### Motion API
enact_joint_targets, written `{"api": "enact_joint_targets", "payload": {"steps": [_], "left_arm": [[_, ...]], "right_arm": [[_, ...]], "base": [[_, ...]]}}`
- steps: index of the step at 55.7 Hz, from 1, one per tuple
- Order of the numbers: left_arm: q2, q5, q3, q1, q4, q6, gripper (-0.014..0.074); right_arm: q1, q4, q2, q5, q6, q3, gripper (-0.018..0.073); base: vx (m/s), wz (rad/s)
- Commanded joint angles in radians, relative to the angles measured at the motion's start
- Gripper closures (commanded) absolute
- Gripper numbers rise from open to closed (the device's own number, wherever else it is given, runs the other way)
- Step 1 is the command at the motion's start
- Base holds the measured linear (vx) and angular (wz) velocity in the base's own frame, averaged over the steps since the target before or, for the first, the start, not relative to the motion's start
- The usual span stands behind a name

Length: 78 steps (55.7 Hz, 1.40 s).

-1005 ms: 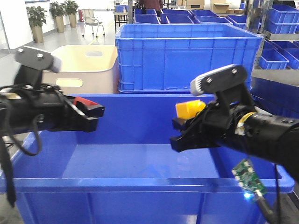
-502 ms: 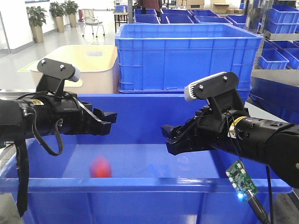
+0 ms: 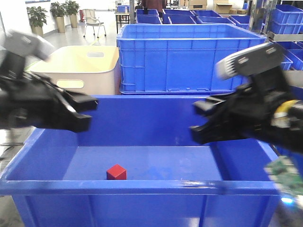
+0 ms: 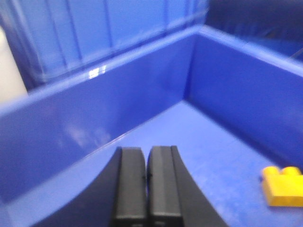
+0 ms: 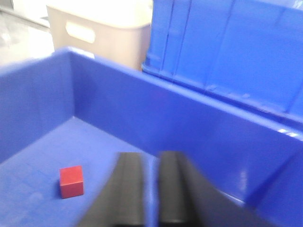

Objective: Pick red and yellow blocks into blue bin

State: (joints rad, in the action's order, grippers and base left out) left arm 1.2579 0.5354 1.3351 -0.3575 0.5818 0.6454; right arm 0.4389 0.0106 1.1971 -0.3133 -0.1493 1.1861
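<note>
The blue bin (image 3: 142, 187) fills the foreground. The red cube (image 3: 116, 172) lies loose on its floor near the front wall, and it also shows in the right wrist view (image 5: 71, 181). The yellow brick (image 4: 283, 185) lies loose on the bin floor at the right of the left wrist view; it is hidden in the front view. My left gripper (image 3: 92, 113) hovers over the bin's left side, its jaws (image 4: 147, 150) together and empty. My right gripper (image 3: 199, 121) hovers over the right side, its jaws (image 5: 151, 155) a narrow gap apart and empty.
A large ribbed blue crate (image 3: 189, 56) stands right behind the bin, with a cream tub (image 3: 80, 66) to its left. More blue crates (image 3: 284, 28) are stacked at the back right. A small circuit board (image 3: 284, 175) hangs under my right arm.
The red cube left my left gripper, fell and now rests on the bin floor. The yellow brick left my right gripper. Both arms have drawn outward, away from each other.
</note>
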Motion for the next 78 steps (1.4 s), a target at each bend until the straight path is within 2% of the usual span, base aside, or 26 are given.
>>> {"api": "enact_joint_targets", "payload": {"steps": [1,6,10,16,21,27,32,36,44,78], "left_arm": [[-0.09,-0.025,0.038,-0.008,0.001,-0.022,0.0605],[-0.161,0.067,-0.002,-0.008,-0.004,-0.054,0.0601],[-0.228,0.075,-0.105,-0.008,-0.005,-0.052,0.0597],[-0.355,-0.059,-0.342,-0.008,0.009,-0.054,0.0597],[-0.477,-0.19,-0.551,-0.008,0.072,-0.055,0.0597],[-0.58,-0.336,-0.721,-0.008,0.147,-0.054,0.0597],[-0.647,-0.429,-0.823,-0.008,0.149,-0.054,0.0596],[-0.674,-0.455,-0.86,-0.008,0.149,-0.054,0.0596],[-0.684,-0.437,-0.892,-0.008,0.148,-0.054,0.0596],[-0.684,-0.414,-0.899,-0.008,0.144,-0.053,0.0594]], "right_arm": [[-0.001,-0.011,-0.094,0.015,-0.014,0.027,0.0575],[-0.001,-0.052,-0.175,-0.034,-0.02,-0.029,0.0574],[-0.001,-0.055,-0.257,-0.017,-0.02,-0.131,0.0573],[-0.001,-0.048,-0.39,0.047,-0.006,-0.292,0.0572],[-0.001,-0.048,-0.499,0.09,0.018,-0.43,0.0571],[-0.001,-0.049,-0.579,0.129,0.017,-0.549,0.0569],[-0.001,-0.054,-0.626,0.168,0.002,-0.614,0.0569],[-0.001,-0.055,-0.643,0.191,-0.008,-0.639,0.0569],[-0.001,-0.046,-0.648,0.185,-0.001,-0.643,0.0569],[-0.001,-0.046,-0.648,0.185,-0.001,-0.643,0.0569]], "base": [[0.0,0.0],[0.0,0.0],[0.0,0.0],[0.0,0.0],[0.0,0.0],[0.0,0.0],[0.0,0.0],[0.0,0.0],[0.0,0.0],[0.0,0.0]]}}
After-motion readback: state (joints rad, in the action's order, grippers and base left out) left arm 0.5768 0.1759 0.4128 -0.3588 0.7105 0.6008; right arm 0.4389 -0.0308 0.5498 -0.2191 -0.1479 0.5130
